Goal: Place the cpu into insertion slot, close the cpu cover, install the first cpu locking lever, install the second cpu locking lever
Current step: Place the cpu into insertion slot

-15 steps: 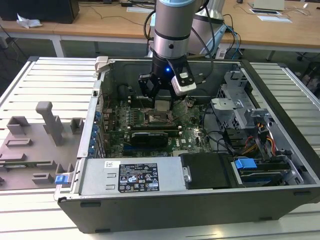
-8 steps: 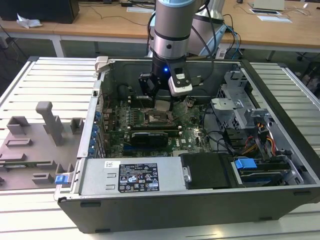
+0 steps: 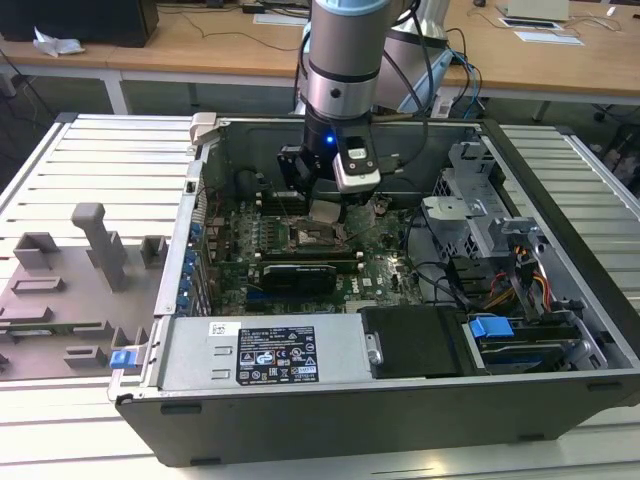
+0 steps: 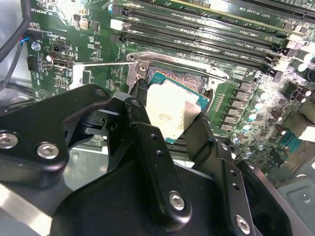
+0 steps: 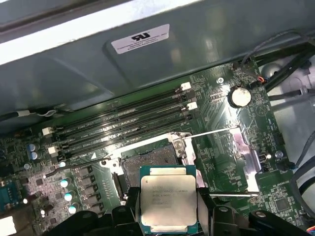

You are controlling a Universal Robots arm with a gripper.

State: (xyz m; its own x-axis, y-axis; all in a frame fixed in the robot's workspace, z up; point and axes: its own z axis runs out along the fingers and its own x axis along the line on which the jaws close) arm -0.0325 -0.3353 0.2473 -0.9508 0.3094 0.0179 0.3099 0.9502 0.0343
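One thing in the jaws: the cpu, green-edged with a pale metal top. Clamped it by two opposite edges, black jaws drawn in to the chip's width and no further. Held it over the rim of the insertion slot, hiding part of the dark socket in both wrist views. In the second wrist view, showed the cpu tilted against the board, not seated. Could not tell whether any corner touched the socket.

Had the cpu cover swung open and lying flat beside the slot, a thin locking lever along one side of it and a second lever along the opposite side, both off the socket. Had four long black memory slots just past the socket and a coin cell near the cover.

As for writing: bore a few lines of faint dark print on the chip's top, too small to make out. Showed a white label on the grey case wall, and a black-and-white label on the power supply.

In the exterior view, had the arm pointed straight down into the open computer case, laid on its side on a ribbed metal desk.
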